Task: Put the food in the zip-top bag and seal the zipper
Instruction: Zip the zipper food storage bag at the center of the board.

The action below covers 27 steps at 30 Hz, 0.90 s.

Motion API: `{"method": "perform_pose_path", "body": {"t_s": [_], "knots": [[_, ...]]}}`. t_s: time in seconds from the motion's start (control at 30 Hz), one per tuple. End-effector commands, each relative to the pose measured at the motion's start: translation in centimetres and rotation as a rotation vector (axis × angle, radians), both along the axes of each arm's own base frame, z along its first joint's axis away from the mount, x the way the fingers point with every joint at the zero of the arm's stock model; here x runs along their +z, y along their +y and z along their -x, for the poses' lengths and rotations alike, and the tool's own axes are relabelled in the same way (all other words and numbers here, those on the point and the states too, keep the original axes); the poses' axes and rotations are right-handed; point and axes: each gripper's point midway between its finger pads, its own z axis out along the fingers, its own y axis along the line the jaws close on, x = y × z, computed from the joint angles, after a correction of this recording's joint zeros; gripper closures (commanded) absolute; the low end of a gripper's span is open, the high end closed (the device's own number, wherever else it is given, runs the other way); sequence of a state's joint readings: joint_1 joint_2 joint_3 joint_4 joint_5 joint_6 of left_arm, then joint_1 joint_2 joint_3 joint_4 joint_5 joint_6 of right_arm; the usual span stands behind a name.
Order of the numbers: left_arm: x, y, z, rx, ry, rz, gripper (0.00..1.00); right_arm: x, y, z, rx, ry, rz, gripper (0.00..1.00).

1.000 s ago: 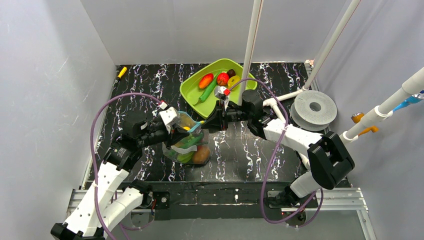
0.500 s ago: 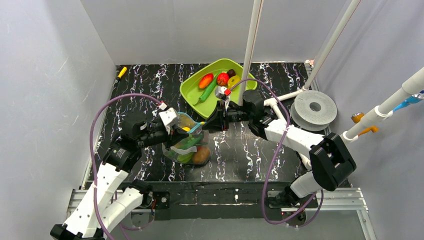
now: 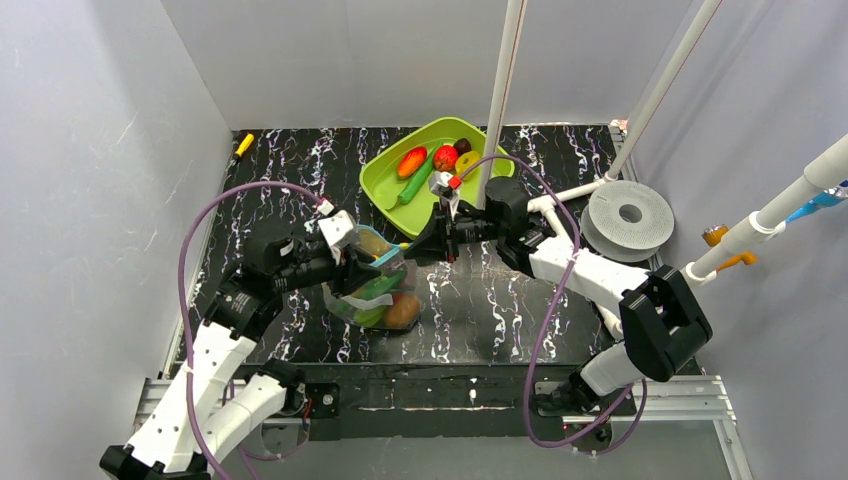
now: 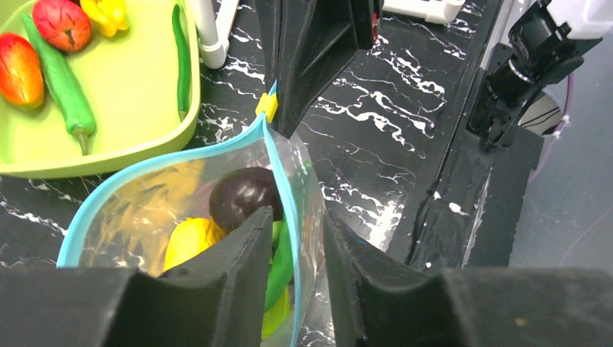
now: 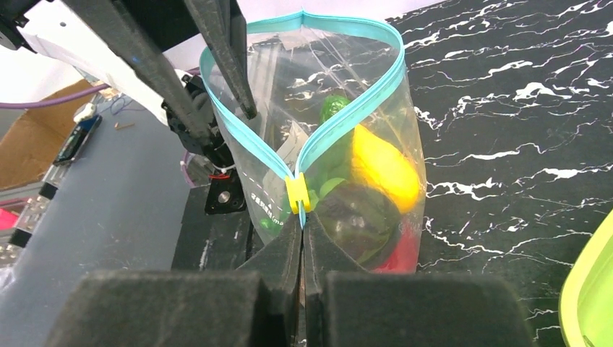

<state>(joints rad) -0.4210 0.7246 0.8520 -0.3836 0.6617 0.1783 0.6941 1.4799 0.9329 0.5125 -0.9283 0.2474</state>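
So the right tool [image 5: 302,228] is pressed together on the end of the zipper [image 5: 347,119], with the yellow slider [image 5: 297,194] just ahead of its tips. The zip-top bag [image 5: 278,195] stands on the counter [image 4: 376,123] straight in front of it, mouth gaping in a loop. The left tool [image 4: 296,220] is spread a little, one finger inside the mouth and one outside, straddling the strip without clamping it. Food [image 5: 383,170] sits low in the bag below both tools, and more lies in the green tray [image 4: 144,108] ahead-left of the left tool. My take: if closing is the step, pinch the far end firmly first, pull both strips flat and taut, then run the slider straight along. Slack will jam it.
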Motion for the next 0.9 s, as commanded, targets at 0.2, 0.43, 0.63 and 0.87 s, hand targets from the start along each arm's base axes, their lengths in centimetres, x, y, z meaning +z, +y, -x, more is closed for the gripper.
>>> {"method": "perform_pose_path", "body": {"t_s": [0.2,0.43,0.63,0.87], "knots": [[5.5,-1.7,-2.5,-0.036,-0.084,0.032,0.44,2.6,0.1,-0.4,-0.013,0.044,0.036,0.99],[4.6,-4.2,-3.6,-0.140,-0.049,0.044,0.46,2.8,-0.1,-0.3,-0.025,0.036,0.034,0.99],[3.4,-5.5,-4.0,-0.201,0.020,0.057,0.51,2.9,-0.1,-0.3,-0.018,0.033,0.037,0.99],[1.9,-6.0,-4.9,-0.213,0.056,0.036,0.64,3.3,-0.2,-0.2,-0.017,0.024,0.035,0.99]]}}
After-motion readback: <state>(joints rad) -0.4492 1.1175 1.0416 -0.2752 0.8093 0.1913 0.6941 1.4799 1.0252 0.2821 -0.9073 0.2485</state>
